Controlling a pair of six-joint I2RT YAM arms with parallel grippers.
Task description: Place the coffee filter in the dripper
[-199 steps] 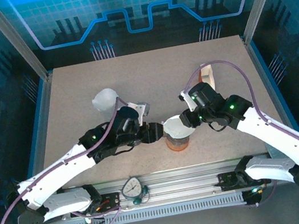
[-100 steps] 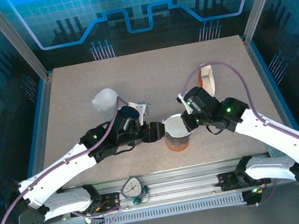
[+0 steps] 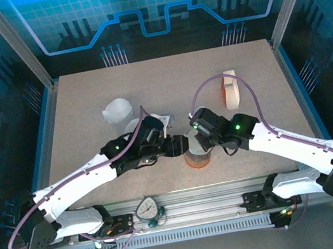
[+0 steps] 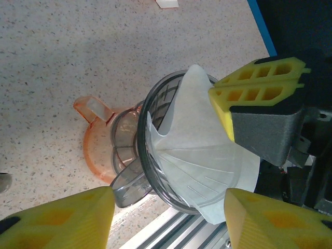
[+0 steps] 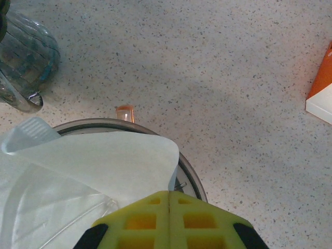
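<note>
the closed right gripper (image 4: 220, 87) pinches the far-right rim of the coffee filter (image 4: 202, 155), which sits crooked in the dripper (image 4: 150, 111) in the near half of the table (image 3: 85, 100); the left gripper (image 3: 174, 147) stands open just left of it.

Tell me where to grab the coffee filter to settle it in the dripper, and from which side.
Pinch the coffee filter by the paper flap overhanging the dripper rim, one finger on each face. Come from above, on the side away from the right gripper, whose shut fingers crowd the opposite edge. The rest lies against the ribbed cone wall.
</note>
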